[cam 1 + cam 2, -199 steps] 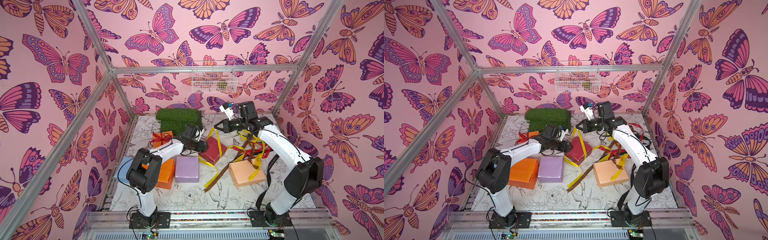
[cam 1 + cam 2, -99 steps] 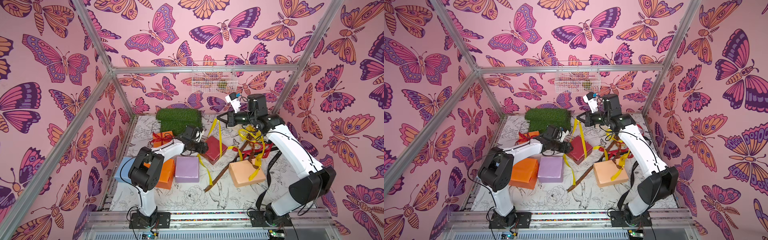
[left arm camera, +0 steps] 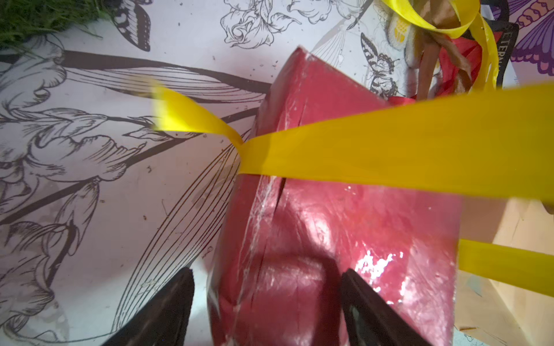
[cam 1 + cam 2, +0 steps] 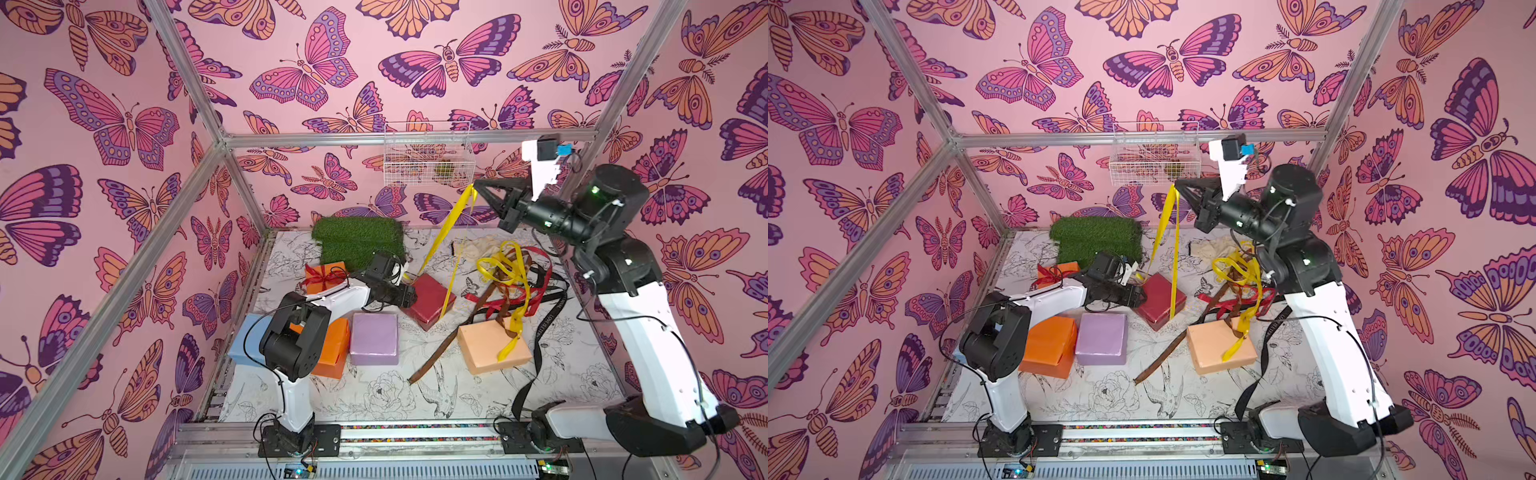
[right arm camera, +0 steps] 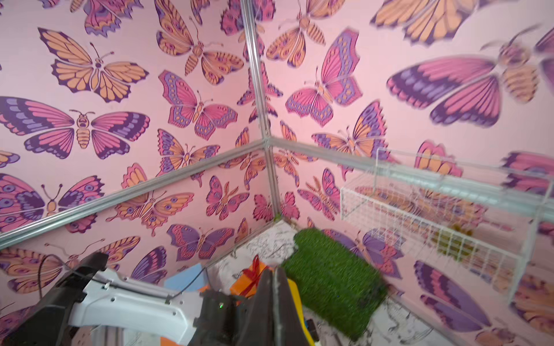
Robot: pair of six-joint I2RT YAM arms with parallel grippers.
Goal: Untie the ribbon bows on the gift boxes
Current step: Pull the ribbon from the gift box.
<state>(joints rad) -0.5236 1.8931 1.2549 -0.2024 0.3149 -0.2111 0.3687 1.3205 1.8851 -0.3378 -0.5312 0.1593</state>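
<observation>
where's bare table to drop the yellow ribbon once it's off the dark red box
Roomiest: the front strip of table, bordered by the lilac box, the peach box and the front rail. Crowded: the loose ribbon pile behind the peach box, and the orange box right beside the lilac one.

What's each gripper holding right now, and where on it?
Right gripper is shut on the yellow ribbon at its raised top, a strand running down to the dark red box. Left gripper straddles that box's near corner; it is open, not clamping.
</observation>
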